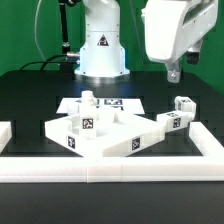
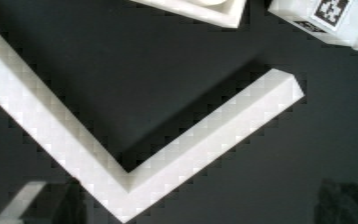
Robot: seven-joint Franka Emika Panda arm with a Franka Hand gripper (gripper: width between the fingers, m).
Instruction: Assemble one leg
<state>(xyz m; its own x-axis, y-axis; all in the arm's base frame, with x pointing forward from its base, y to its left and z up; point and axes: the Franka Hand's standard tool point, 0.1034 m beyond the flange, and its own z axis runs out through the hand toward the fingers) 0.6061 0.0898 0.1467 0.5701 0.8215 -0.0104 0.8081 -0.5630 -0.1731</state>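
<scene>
Several stubby white legs with square tags show in the exterior view: one leg (image 1: 88, 101) stands at the large flat panel (image 1: 100, 135), and two more legs (image 1: 183, 105) (image 1: 175, 122) lie at the exterior view's right. My gripper (image 1: 172, 72) hangs high above those two, apart from them. In the wrist view my gripper (image 2: 190, 205) is open and empty, with one dark blurred finger (image 2: 23, 200) at each side. One leg (image 2: 327, 20) and a corner of the panel (image 2: 202, 8) show at the far edge of that view.
A raised white frame (image 1: 110, 166) borders the black table at the front and sides; its corner (image 2: 123, 170) lies right under my gripper. The marker board (image 1: 118, 104) lies flat behind the panel. The robot base (image 1: 102, 50) stands at the back.
</scene>
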